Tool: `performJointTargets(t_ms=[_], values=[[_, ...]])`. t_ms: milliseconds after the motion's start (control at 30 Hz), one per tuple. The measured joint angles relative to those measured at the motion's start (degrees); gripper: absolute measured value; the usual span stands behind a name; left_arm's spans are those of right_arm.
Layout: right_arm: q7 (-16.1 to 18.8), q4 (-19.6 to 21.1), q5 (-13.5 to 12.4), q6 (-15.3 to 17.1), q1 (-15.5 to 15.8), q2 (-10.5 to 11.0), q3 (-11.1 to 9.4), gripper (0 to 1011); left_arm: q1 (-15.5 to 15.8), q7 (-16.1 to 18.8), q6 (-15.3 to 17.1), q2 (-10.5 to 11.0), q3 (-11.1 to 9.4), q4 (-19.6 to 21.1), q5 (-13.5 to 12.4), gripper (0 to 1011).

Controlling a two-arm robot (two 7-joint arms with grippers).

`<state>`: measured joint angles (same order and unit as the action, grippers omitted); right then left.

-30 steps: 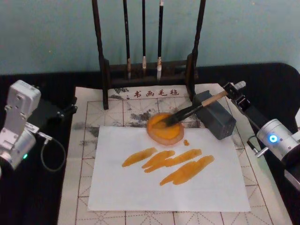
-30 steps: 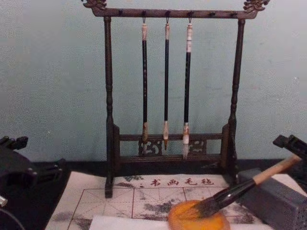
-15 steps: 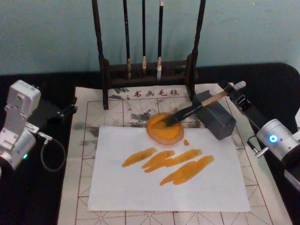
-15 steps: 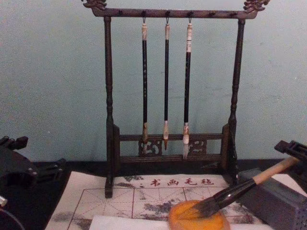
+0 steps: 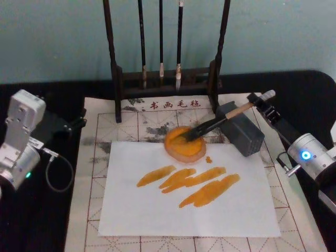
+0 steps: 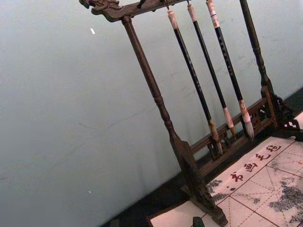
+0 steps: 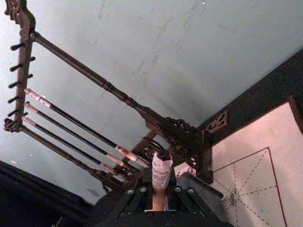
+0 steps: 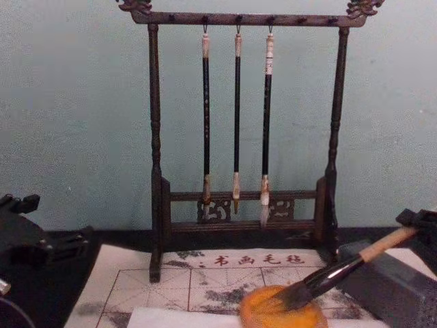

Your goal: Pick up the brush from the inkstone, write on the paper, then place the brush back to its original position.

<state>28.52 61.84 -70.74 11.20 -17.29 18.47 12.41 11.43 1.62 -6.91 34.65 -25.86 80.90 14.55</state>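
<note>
Right pincer (image 5: 261,98) sits at the pale tail of the brush (image 5: 210,125), on the robot's right side of the worktop (image 5: 294,89). In the right wrist view the taped handle end stands between its two sides, and they are closing on the handle.

The tuft lies in the orange inkstone (image 5: 191,153) and the handle leans across the top corner of the grey block (image 5: 248,135). With orange strokes (image 5: 194,181) already on the paper (image 5: 157,210), this looks like the step of picking the brush up again. To do it well:

- Let the pincer close fully on the handle before lifting the brush.
- Close it evenly, so neither side drags the handle sideways.
- Lift the brush clear of the inkstone, so the tuft is not dragged over the rim of the dish.

The brush's long axis runs on a slant. The tuft points toward the robot and to its left, down into the dish. The tail points away and to its right, rising gently, as the chest view shows.

The inkstone overlaps the far edge of the paper, which lies on the red-gridded mat (image 5: 100,121). The brush rack (image 5: 168,79) stands beyond. Left pincer (image 5: 77,121) is parked at the mat's left edge.
</note>
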Motion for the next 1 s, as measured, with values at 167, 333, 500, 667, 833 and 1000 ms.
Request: performJointTargets(t_ms=[167, 333, 500, 667, 833, 1000], values=[[0.0, 0.0, 0.0, 0.0, 0.0, 0.0, 0.0, 178, 0.0, 0.0, 0.0, 0.0, 0.0, 0.0, 0.0, 1001], [0.0, 0.0, 0.0, 0.0, 0.0, 0.0, 0.0, 178, 0.0, 0.0, 0.0, 0.0, 0.0, 0.0, 0.0, 1001], [0.0, 0.0, 0.0, 0.0, 0.0, 0.0, 0.0, 178, 0.0, 0.0, 0.0, 0.0, 0.0, 0.0, 0.0, 1001], [0.0, 0.0, 0.0, 0.0, 0.0, 0.0, 0.0, 178, 0.0, 0.0, 0.0, 0.0, 0.0, 0.0, 0.0, 1001], [0.0, 0.0, -0.1, 0.0, 0.0, 0.0, 0.0, 178, 0.0, 0.0, 0.0, 0.0, 0.0, 0.0, 0.0, 1001], [0.1, 0.0, -3.2, 1.6, 0.0, 0.1, -0.5, 178, 0.0, 0.0, 0.0, 0.0, 0.0, 0.0, 0.0, 1001]])
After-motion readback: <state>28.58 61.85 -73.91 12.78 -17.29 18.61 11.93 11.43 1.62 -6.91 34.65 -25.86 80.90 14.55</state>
